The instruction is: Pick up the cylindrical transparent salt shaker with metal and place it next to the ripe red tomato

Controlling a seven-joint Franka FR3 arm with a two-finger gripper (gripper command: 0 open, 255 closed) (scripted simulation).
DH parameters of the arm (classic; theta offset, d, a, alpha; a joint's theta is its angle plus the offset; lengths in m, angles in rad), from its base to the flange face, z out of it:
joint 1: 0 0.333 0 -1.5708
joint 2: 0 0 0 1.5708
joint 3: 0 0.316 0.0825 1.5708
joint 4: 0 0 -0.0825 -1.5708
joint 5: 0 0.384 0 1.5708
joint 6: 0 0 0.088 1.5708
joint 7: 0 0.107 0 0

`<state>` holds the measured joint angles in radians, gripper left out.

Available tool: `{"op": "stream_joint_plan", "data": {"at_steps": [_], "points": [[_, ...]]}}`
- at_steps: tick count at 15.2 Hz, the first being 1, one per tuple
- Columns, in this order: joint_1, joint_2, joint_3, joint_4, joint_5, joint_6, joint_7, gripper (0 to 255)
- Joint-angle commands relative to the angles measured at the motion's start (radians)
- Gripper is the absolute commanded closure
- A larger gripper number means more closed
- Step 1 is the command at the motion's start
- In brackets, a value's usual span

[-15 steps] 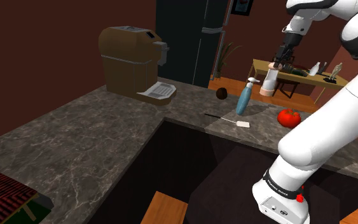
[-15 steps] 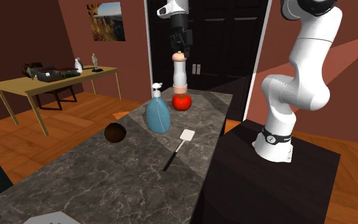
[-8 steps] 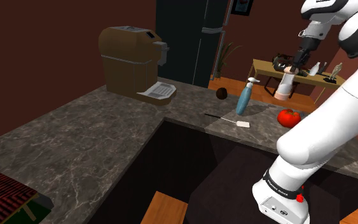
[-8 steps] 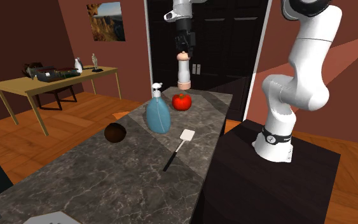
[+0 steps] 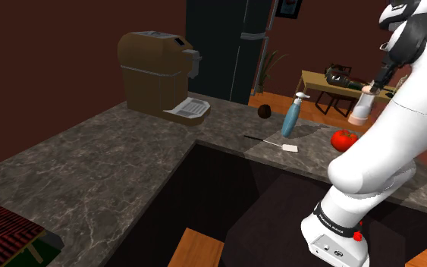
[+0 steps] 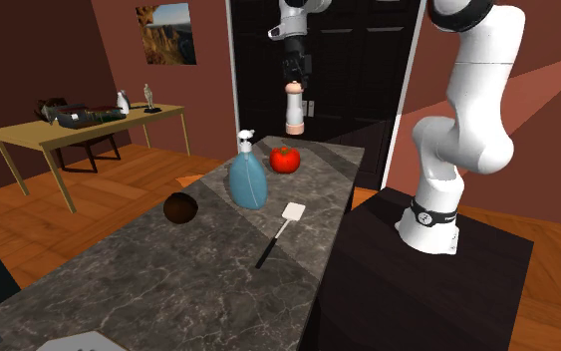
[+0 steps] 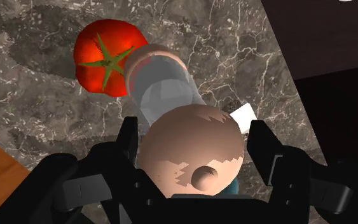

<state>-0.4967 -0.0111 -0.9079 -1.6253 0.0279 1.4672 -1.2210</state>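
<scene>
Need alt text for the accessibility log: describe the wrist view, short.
The end effector clasps a clear salt shaker by its beige cap, above a dark marbled counter. A red tomato lies on the counter, beside the shaker's base in this view.

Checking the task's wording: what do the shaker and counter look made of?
Shaker: translucent greyish body, likely glass or plastic; cap matte pinkish-tan, not metallic-looking. Counter: dark stone, marble-like, judging by pale veins.
</scene>
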Motion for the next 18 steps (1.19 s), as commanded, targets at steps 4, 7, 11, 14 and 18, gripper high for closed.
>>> {"op": "stream_joint_plan", "data": {"at_steps": [4, 7, 11, 14, 18], "points": [[-0.123, 0.182, -0.079, 0.117, 0.120, -0.018, -0.206, 255], [-0.238, 0.296, -0.088, 0.206, 0.198, -0.044, -0.316, 255], [-0.418, 0.444, -0.069, 0.358, 0.298, -0.095, -0.434, 255], [-0.573, 0.559, -0.038, 0.510, 0.371, -0.148, -0.500, 255], [-0.536, 0.542, -0.044, 0.421, 0.357, -0.080, -0.503, 255]]}}
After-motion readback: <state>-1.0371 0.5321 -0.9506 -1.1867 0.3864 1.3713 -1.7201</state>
